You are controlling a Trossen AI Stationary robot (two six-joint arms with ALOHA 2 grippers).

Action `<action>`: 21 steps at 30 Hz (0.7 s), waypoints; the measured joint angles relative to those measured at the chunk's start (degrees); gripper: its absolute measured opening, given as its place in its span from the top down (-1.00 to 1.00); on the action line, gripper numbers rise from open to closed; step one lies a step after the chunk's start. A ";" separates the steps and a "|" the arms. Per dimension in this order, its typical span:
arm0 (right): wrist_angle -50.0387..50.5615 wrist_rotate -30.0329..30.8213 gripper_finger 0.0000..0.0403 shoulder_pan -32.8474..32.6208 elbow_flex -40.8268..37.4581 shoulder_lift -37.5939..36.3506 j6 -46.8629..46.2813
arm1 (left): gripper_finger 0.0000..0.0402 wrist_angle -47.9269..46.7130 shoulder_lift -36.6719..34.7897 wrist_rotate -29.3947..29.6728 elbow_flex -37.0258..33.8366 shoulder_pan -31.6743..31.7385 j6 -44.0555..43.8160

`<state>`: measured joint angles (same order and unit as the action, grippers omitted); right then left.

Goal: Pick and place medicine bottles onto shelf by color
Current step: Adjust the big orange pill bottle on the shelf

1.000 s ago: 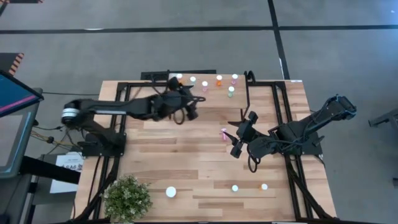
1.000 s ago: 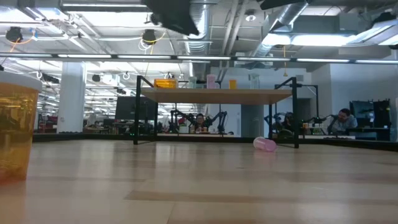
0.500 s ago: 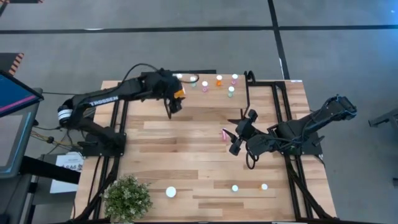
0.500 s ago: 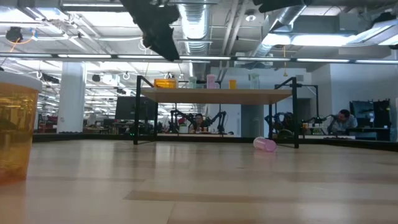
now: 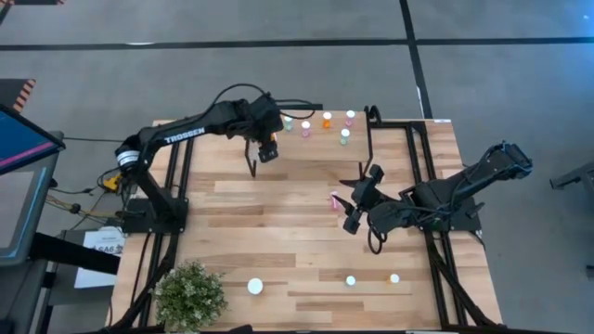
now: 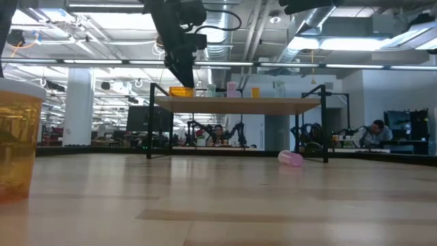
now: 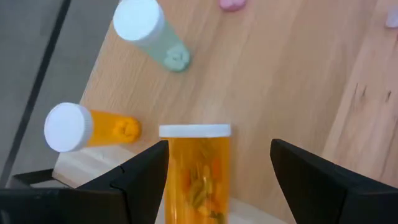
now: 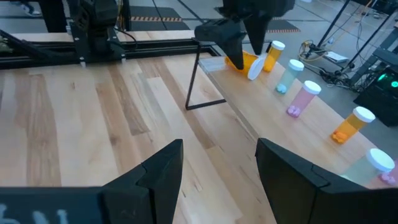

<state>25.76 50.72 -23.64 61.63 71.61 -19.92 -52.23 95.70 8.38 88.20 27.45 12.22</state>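
Counter (image 5: 278,250): shelf (image 5: 340,141) stands along its far edge. On shelf: a row of small medicine bottles (image 5: 326,121), with a larger bottle (image 5: 268,145) at the row's left end, between the fingers of the left hand (image 5: 266,148). One fallen bottle (image 5: 334,199) lies on the counter mid-right, just beside the right hand (image 5: 357,199). Near edge: plant (image 5: 190,295) at left, then three upright bottles (image 5: 255,287) spaced to its right.
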 joint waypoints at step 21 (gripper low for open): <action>0.16 0.02 -0.11 0.04 -0.01 0.00 -0.04 | -0.34 -0.19 0.09 2.49 -3.02 1.84 -0.88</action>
<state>25.92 50.74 -23.59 61.61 71.61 -19.96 -52.42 95.79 10.87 85.19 29.28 11.33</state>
